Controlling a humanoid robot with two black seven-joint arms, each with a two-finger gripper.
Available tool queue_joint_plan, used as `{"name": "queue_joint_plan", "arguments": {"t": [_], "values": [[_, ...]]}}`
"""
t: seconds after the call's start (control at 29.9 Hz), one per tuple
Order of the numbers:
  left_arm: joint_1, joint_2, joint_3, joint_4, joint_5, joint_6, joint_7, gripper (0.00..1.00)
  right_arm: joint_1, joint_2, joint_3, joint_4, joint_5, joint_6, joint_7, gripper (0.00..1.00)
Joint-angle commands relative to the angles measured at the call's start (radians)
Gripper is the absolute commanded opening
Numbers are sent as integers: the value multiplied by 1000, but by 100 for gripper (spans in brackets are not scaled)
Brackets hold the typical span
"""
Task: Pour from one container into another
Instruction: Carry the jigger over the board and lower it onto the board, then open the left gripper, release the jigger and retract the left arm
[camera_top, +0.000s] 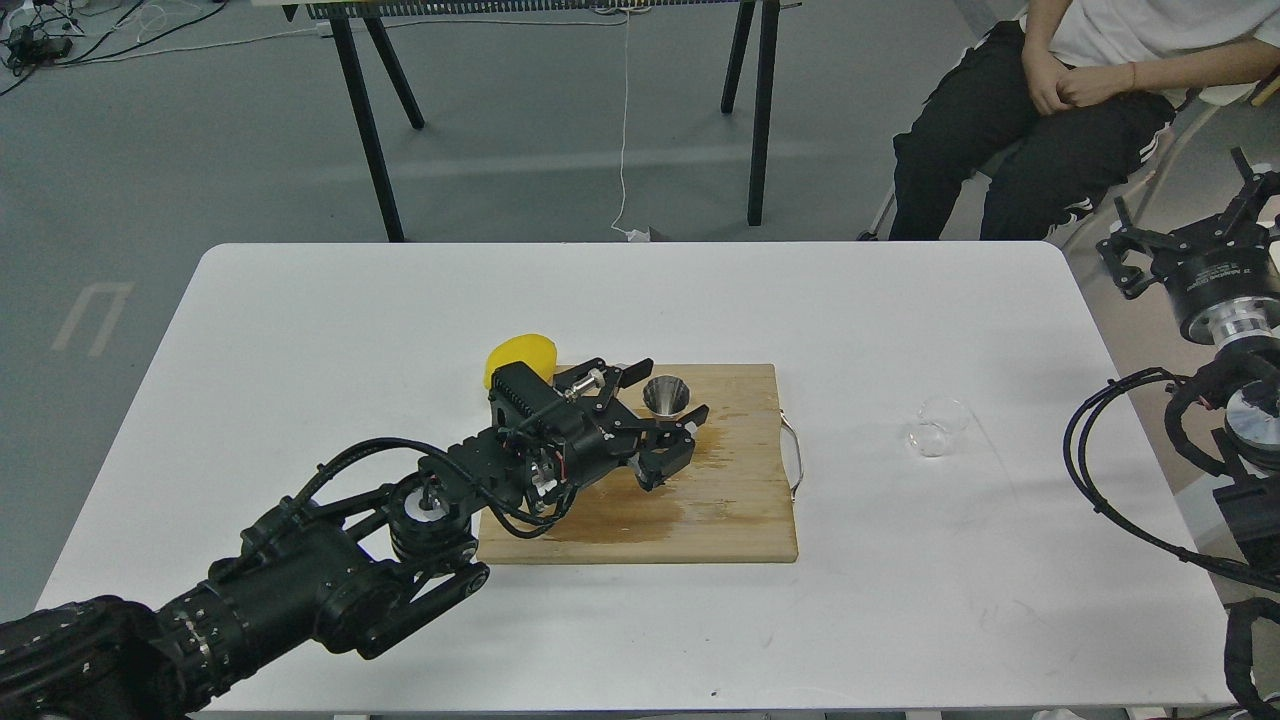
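Observation:
The steel hourglass jigger (666, 394) stands upright on the wooden cutting board (740, 500), in the middle of its far half. My left gripper (673, 391) is open around it, one finger (634, 371) on the far side and the other finger (692, 417) on the near side, both slightly apart from the steel. The clear glass cup (938, 424) stands upright on the white table (300, 330), right of the board. My right gripper (1185, 215) hangs open beyond the table's right edge, far from both containers.
A yellow lemon (517, 354) lies at the board's far left corner, partly behind my left wrist. A wet stain (690, 470) darkens the board's middle. The board's metal handle (795, 455) sticks out right. A seated person (1050, 110) is behind the far right corner.

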Motion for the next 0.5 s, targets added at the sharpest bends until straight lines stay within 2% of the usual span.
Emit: {"name": "queue_joint_plan", "arguments": {"t": [0.0,0.23,0.47], "values": [[6,9,-65,-99,0,8,0,95,0,-2,0,0,-1,0,-1,100],[-29,61,-168,-257,-49,-12,0,95,-1,-23,-12,0,-1,0,-8,100],[-126,122,-417,-268,-789,-150,-2,98,-1,-77,-2,-3,2,0,-12,100]]}}
